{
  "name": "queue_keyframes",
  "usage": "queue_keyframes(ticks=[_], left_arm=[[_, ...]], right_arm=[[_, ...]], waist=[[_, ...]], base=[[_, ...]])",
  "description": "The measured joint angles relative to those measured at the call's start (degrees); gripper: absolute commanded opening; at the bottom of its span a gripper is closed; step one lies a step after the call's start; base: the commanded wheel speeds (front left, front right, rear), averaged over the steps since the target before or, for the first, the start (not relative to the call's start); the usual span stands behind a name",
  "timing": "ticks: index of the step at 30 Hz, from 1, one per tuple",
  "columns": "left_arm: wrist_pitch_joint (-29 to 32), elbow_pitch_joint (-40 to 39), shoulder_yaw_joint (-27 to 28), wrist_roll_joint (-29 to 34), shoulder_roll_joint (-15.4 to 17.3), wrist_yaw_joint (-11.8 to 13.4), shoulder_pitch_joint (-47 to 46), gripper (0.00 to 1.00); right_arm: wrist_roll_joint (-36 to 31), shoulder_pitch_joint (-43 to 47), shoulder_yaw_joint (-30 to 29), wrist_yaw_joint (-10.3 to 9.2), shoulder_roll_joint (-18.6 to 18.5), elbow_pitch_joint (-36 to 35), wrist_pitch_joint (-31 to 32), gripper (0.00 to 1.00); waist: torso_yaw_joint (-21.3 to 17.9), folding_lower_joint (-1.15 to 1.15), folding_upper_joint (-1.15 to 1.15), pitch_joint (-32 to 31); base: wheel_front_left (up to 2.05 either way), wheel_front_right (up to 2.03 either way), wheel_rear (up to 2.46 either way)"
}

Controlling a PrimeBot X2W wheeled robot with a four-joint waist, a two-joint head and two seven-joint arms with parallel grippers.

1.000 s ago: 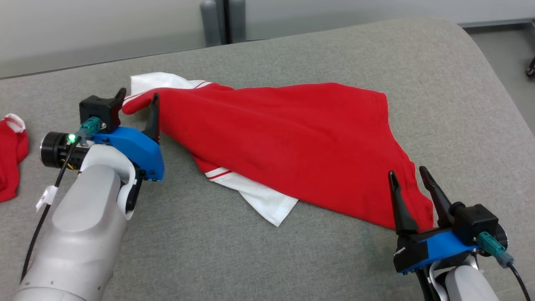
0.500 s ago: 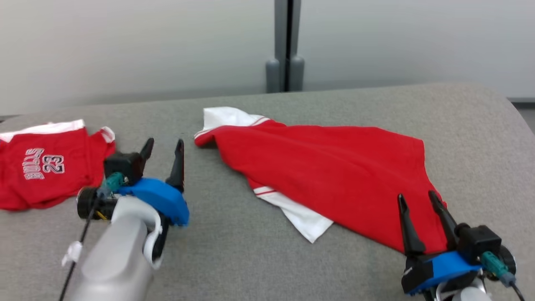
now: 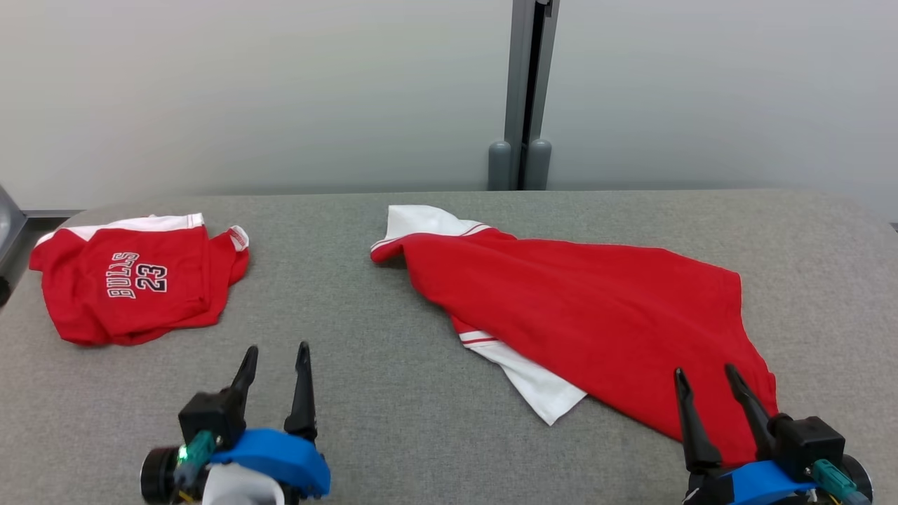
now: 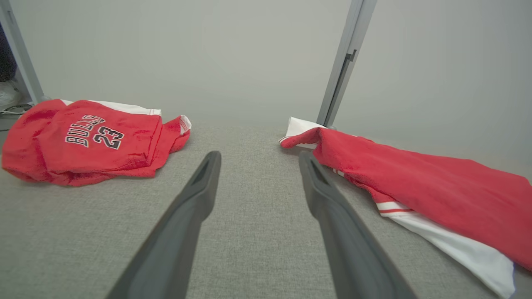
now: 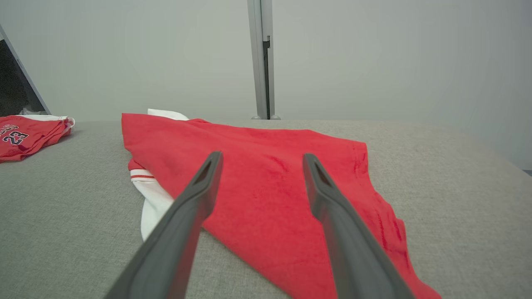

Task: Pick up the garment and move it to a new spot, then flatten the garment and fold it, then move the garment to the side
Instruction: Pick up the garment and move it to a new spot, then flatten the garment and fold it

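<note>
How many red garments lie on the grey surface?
2: a folded "BULLS 23" jersey at the left, and a larger red garment spread right of centre. None seems hidden.

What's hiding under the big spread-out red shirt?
Some white cloth with red stripes pokes out from under the red garment at its near edge, another white bit at the far corner. Everything lies on the grey surface. How far the white reaches underneath is covered.

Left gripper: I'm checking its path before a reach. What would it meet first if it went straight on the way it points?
Probably nothing soon: the left gripper points at bare grey surface between the folded jersey and the spread garment; beyond is the wall, depth unclear.
</note>
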Motion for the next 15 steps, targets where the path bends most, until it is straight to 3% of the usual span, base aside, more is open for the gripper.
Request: queue_keyframes(ticks=[7, 15], left_arm=[[0.0, -5.4, 1.7, 2.3, -1.5, 1.0, 7.0, 1.00], [0.0, -6.8, 1.4, 3.7, -1.4, 1.4, 8.3, 1.00]], right_arm=[[0.8, 1.0, 0.3, 0.00, 0.0, 0.3, 0.0, 1.00], [0.7, 0.9, 0.5, 0.00, 0.0, 0.7, 0.0, 1.00]], waist=[[0.6, 0.00, 0.00, -0.8], [0.3, 0.00, 0.00, -1.0]], base=[[0.00, 0.00, 0.00], [0.00, 0.00, 0.00]])
